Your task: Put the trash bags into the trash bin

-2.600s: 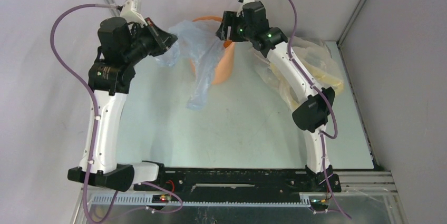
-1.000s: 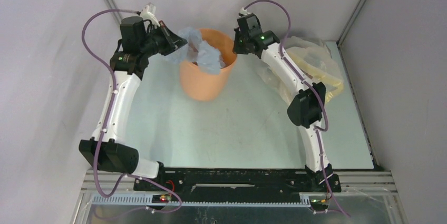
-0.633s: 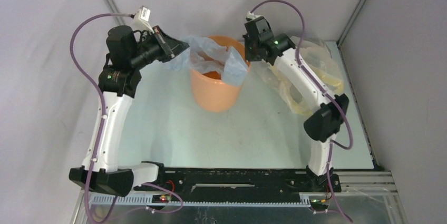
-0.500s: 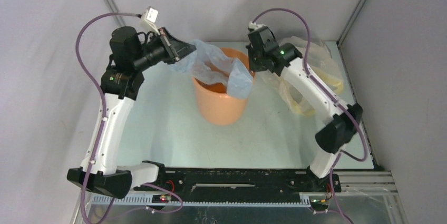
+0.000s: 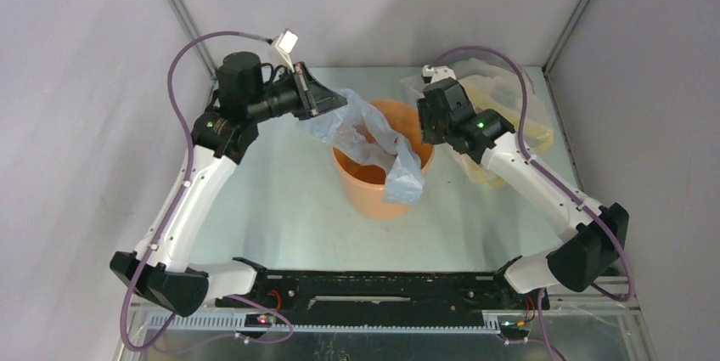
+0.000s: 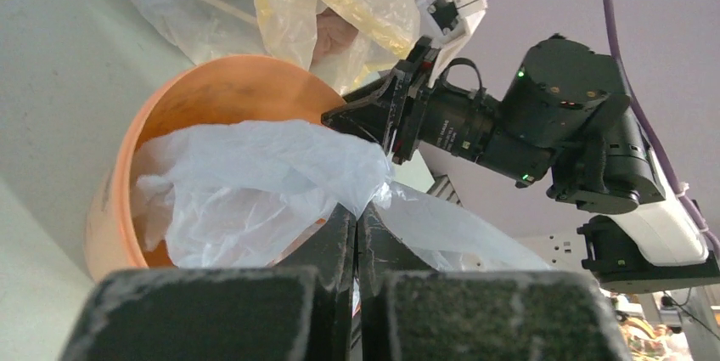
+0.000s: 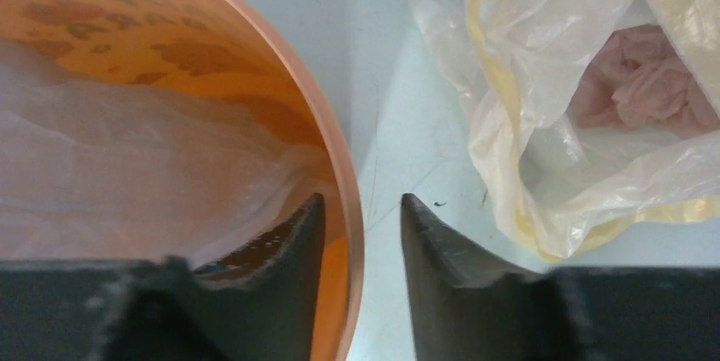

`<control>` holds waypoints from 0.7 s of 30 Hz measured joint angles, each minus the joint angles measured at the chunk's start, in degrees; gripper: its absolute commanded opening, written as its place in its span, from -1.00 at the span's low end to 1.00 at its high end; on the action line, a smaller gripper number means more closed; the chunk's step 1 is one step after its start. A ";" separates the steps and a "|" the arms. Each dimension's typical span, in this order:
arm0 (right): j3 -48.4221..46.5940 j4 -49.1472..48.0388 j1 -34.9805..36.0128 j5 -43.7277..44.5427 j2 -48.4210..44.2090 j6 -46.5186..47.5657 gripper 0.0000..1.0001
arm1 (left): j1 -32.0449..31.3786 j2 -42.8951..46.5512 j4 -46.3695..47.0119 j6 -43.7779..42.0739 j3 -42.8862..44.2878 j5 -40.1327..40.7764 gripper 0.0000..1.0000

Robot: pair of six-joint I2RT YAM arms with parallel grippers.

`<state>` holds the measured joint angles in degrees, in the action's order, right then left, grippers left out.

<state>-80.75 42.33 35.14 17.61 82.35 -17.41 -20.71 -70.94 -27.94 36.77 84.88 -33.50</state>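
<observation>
The orange trash bin [image 5: 374,195] stands upright mid-table. A pale blue-grey trash bag [image 5: 374,136] lies partly inside it, one end hanging over the near rim. My left gripper [image 5: 334,106], above the bin's left rim, is shut on a pinched corner of the bag [image 6: 255,174]; in the left wrist view its tips [image 6: 357,212] meet on the film. My right gripper [image 7: 362,200] is open and straddles the bin's right rim [image 7: 335,157]. One finger is inside the bin, the other outside, with a gap beside the rim.
A bulky clear-and-yellow plastic bundle [image 5: 509,106] with a pinkish-brown patch [image 7: 645,81] lies at the back right, just behind my right gripper. Grey walls and metal frame posts [image 5: 178,4] close in the table at the back and sides.
The bin has travelled from the back of the table toward the middle and right, both grippers with it. The right jaws have parted from the rim. The bag has slumped over the near rim.
</observation>
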 measured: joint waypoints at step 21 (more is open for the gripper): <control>-2.97 6.56 7.39 -3.93 -22.53 -0.68 0.69 | -1.27 2.40 3.04 4.20 -6.64 7.96 -1.00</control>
<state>-83.72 48.88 42.52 13.67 59.81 -18.09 -21.98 -68.53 -24.91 40.97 78.24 -25.54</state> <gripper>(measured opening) 0.801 0.003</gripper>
